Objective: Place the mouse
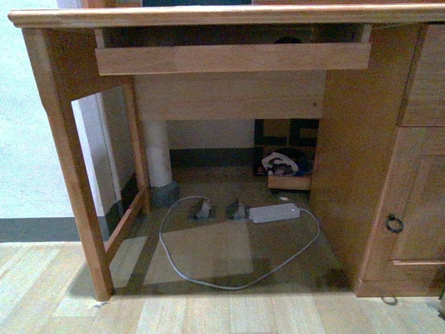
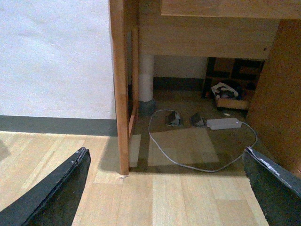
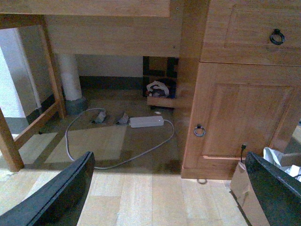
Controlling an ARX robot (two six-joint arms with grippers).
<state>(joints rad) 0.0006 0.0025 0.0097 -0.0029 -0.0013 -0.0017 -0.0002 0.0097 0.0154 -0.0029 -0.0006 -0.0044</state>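
Note:
A small black domed shape (image 1: 287,40) sits on the desk's pull-out tray (image 1: 233,58), mostly hidden behind the tray's front lip. It may be the mouse, but I cannot tell for sure. It shows in neither wrist view. My left gripper (image 2: 165,151) is open and empty, low over the wooden floor in front of the desk's left leg (image 2: 120,94). My right gripper (image 3: 170,156) is open and empty, low over the floor in front of the desk's cabinet door (image 3: 240,117). Neither arm shows in the front view.
Under the desk lie a white power brick (image 1: 274,212), a looping grey cable (image 1: 208,282) and a box of clutter (image 1: 286,170). The cabinet door has a ring handle (image 1: 394,223). A cardboard piece and white bags (image 3: 282,162) stand by the cabinet.

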